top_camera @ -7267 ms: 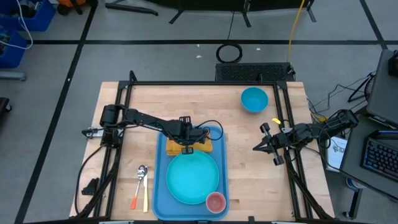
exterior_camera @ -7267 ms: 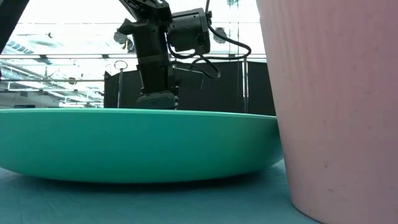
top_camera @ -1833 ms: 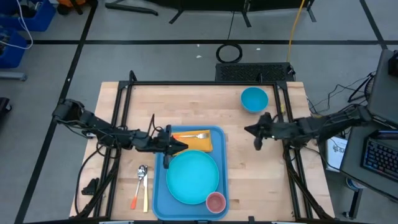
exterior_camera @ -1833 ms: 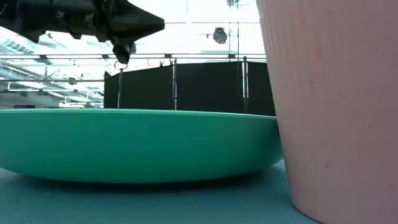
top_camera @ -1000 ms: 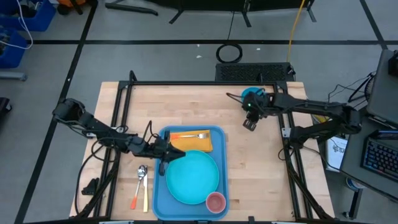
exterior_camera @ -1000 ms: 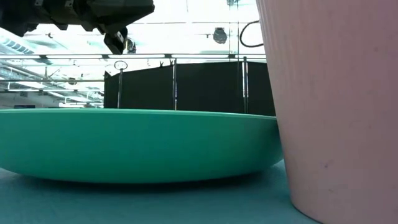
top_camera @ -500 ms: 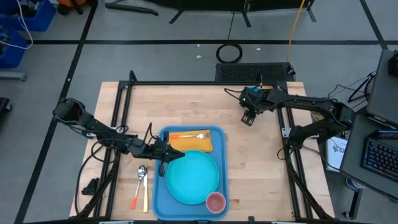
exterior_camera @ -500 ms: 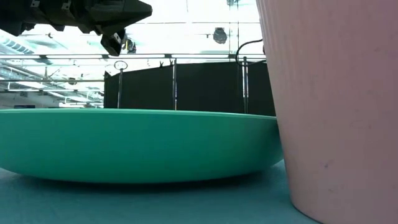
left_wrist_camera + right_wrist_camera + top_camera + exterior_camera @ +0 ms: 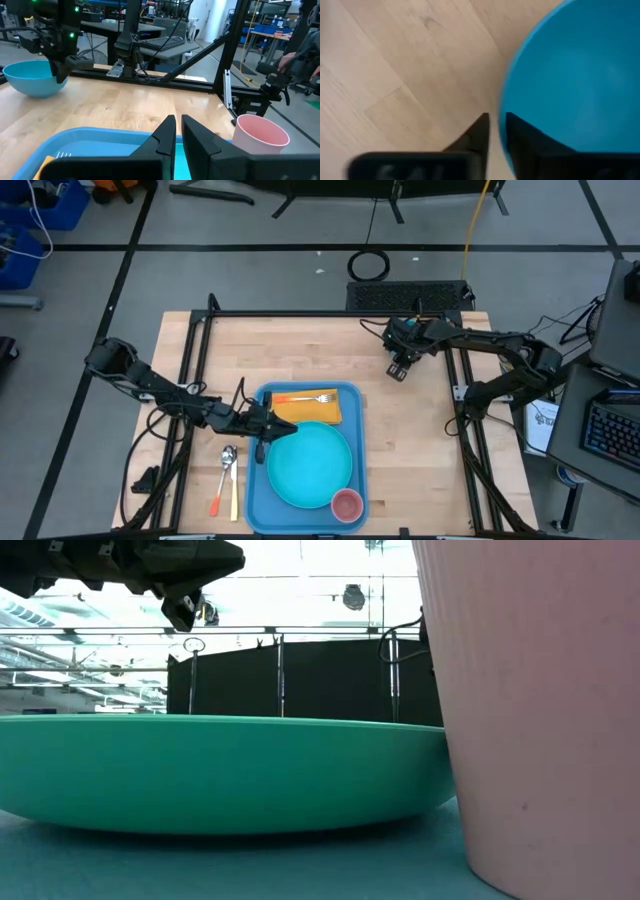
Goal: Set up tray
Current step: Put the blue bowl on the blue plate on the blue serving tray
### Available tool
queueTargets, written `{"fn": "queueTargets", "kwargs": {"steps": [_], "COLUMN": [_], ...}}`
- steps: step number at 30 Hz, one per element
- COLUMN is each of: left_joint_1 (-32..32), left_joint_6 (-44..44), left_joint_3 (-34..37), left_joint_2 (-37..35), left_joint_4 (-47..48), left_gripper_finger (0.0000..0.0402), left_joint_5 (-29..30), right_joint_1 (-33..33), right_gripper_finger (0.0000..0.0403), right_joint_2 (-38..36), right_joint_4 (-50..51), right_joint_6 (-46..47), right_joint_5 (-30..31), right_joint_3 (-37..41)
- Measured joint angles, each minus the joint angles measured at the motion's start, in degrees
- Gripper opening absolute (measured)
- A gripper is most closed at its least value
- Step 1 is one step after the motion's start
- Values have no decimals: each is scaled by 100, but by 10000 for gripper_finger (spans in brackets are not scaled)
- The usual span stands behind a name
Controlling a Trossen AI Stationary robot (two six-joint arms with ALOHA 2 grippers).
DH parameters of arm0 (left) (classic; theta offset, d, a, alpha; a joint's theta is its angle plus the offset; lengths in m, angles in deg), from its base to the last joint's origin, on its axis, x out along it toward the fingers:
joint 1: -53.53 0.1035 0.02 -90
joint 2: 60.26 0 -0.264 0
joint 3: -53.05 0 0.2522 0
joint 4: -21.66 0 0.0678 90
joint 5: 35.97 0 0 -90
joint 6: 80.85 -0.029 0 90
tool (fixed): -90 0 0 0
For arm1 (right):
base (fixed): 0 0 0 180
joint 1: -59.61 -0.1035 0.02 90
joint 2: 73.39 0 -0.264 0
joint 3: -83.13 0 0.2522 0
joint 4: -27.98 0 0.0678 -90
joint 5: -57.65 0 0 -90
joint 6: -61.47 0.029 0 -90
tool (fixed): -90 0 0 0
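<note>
The blue tray [image 9: 352, 472] lies at the table's near middle. It holds a turquoise plate [image 9: 310, 465], a pink cup [image 9: 346, 503], and a yellow napkin [image 9: 326, 412] with a fork [image 9: 308, 397] on it. My left gripper [image 9: 178, 131] hovers shut and empty over the tray's left edge, beside the plate. At the far right a blue bowl [image 9: 31, 79] stands on the wood. My right gripper [image 9: 497, 131] points down at the bowl's rim and is closing on it. My right gripper has the blue bowl's rim [image 9: 503, 107] between its two fingers, one finger inside the bowl and one outside. It comes from above, pointing down, on the side of the bowl toward the table's near edge [image 9: 64, 76]. The bowl stands upright on the table.
A spoon [image 9: 227, 460] with an orange handle and a knife with a yellow handle [image 9: 225, 498] lie on the wood left of the tray. Black frame rails [image 9: 300, 313] run along the table's far, left and right sides. Bare wood lies between the tray and the bowl.
My right gripper has moved a good way toward the far edge and settled over the bowl, its arm now reaching across the bowl's top. The bowl has stayed where it was.
</note>
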Motion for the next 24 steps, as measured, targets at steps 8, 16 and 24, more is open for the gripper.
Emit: {"fn": "queueTargets", "kwargs": {"steps": [8, 16, 24], "left_joint_1": [-6, -68, -62], "left_joint_6": [23, -18, 21], "left_joint_3": [0, 0, 0], "left_joint_2": [0, 0, 0], "left_joint_4": [2, 0, -7], "left_gripper_finger": [16, 7, 35], "left_joint_5": [-1, 10, 205], "right_joint_1": [-393, -1536, -2906], "right_gripper_finger": [5, 3, 2], "right_joint_2": [-268, -1118, -1438], "right_joint_4": [22, -10, -1207], "right_joint_6": [-240, -383, -251], "right_joint_5": [352, 471, -91], "right_joint_3": [0, 0, -71]}}
